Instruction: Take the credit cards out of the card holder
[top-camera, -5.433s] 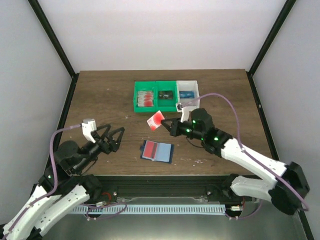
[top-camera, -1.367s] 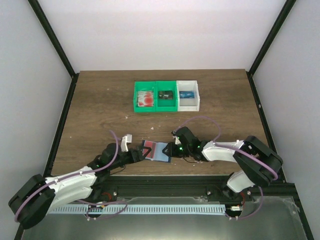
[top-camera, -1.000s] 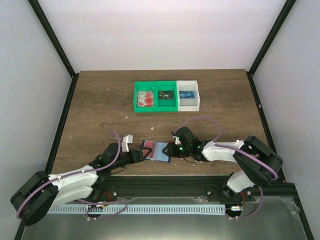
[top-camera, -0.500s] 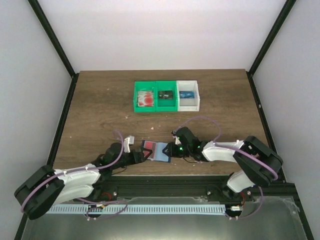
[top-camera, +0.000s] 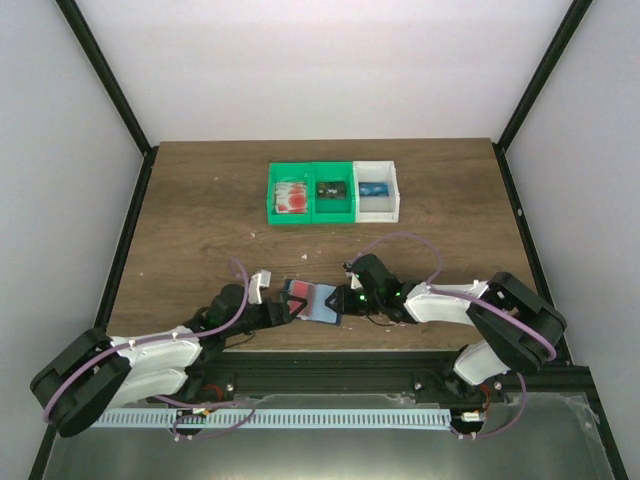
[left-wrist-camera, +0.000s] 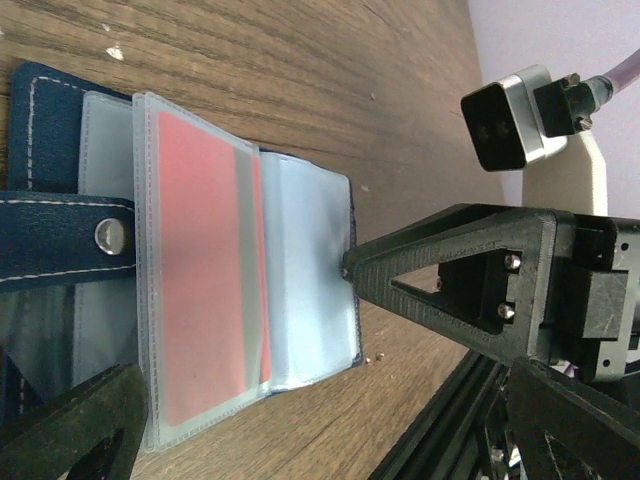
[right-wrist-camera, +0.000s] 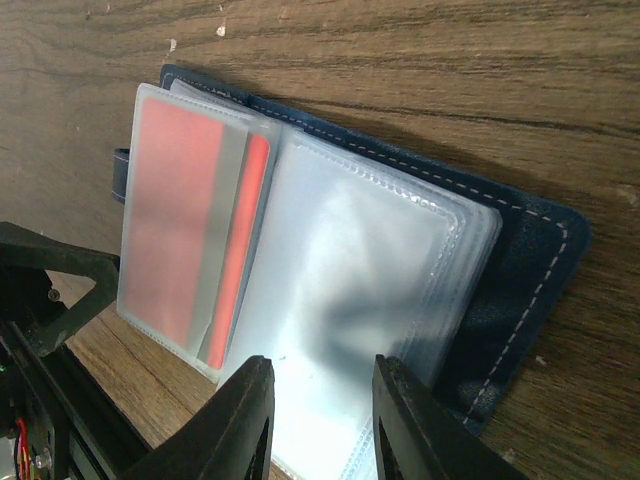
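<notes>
The navy card holder (top-camera: 325, 306) lies open near the table's front edge. A red credit card (left-wrist-camera: 200, 300) sits inside its left clear sleeve, also seen in the right wrist view (right-wrist-camera: 175, 225). The right-hand sleeves (right-wrist-camera: 370, 290) look empty. My left gripper (left-wrist-camera: 320, 440) is open wide at the holder's left end, with the holder (left-wrist-camera: 60, 240) between its fingers. My right gripper (right-wrist-camera: 320, 420) is open, its fingertips low over the right-hand sleeves. In the left wrist view its finger (left-wrist-camera: 450, 270) touches the holder's edge. In the top view the left gripper (top-camera: 283, 309) and right gripper (top-camera: 346, 298) flank the holder.
At the back, a green bin (top-camera: 272, 205) holds red-and-white cards (top-camera: 292, 194) and a dark card (top-camera: 332, 189). A white bin (top-camera: 390, 208) beside it holds a blue card (top-camera: 375, 188). The table's front rail is just in front of both grippers.
Since 5.4 s ago both arms came down to the holder and the right gripper no longer holds a red card. In the last second the left gripper edged slightly closer; the right arm stayed.
</notes>
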